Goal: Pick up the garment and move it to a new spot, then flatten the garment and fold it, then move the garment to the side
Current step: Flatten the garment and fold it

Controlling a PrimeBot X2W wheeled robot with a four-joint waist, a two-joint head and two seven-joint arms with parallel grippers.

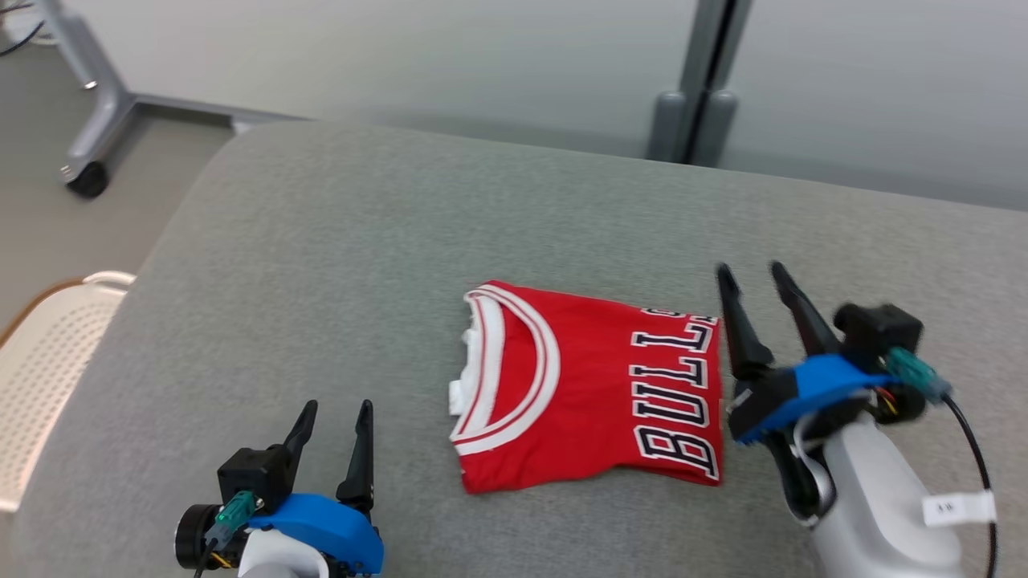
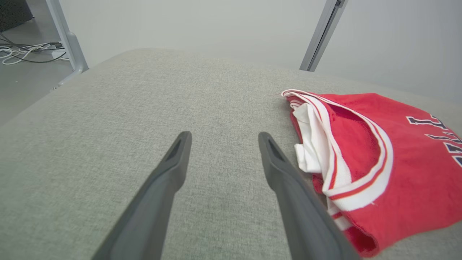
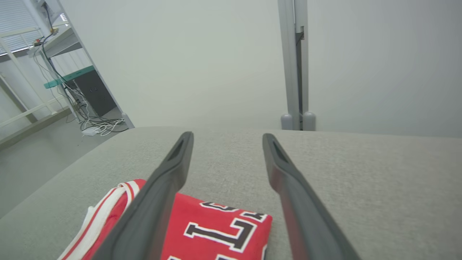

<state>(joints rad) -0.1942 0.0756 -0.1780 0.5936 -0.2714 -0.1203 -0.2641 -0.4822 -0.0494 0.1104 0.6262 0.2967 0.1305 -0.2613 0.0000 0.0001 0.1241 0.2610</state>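
Right gripper (image 1: 750,270), fingers apart, beside folded red garment (image 1: 586,385) on grey cushion (image 1: 321,281)

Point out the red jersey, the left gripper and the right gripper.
red jersey (image 1: 586,385), head view, plain red chest fabric.
left gripper (image 1: 337,405), head view, midway between its fingertips.
right gripper (image 1: 750,268), head view, midway between its fingertips.

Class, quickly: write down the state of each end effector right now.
Left end effector: open, holding nothing.
Right end effector: open, holding nothing, by the edge of the folded red jersey.
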